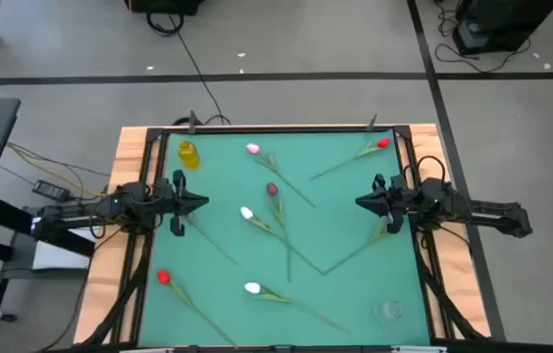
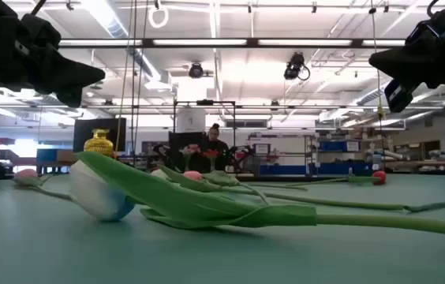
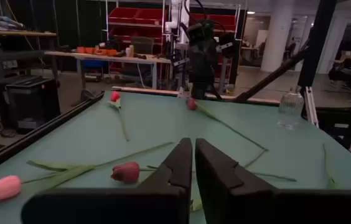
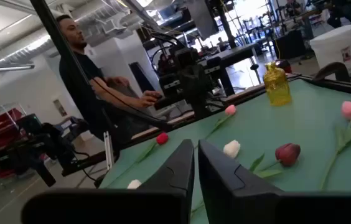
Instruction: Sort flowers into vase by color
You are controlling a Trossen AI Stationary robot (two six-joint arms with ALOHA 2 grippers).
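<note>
Lying scattered on the green mat (image 1: 345, 294), eight flowers, among them pink (image 1: 253, 149) at 12 o'clock, maroon (image 1: 273, 189) near centre, white (image 1: 247, 213) just below it, red (image 1: 383, 143) at 1–2 o'clock, red (image 1: 163, 277) at 8 o'clock, white (image 1: 252, 288) at 6 o'clock. Yellow vase (image 1: 187, 154) stands at 11 o'clock, clear vase (image 1: 389, 311) at 5 o'clock. Wooden frame borders the mat; grey floor and cables around it.

Low and wrist views show a lit workshop with shelving; right wrist view alone shows a person (image 4: 91, 87) beside the table.

Left gripper (image 3: 193, 163) at 9 o'clock, right gripper (image 4: 195, 167) at 3 o'clock, both above the mat; jaws nearly closed, narrow slit, holding nothing.
</note>
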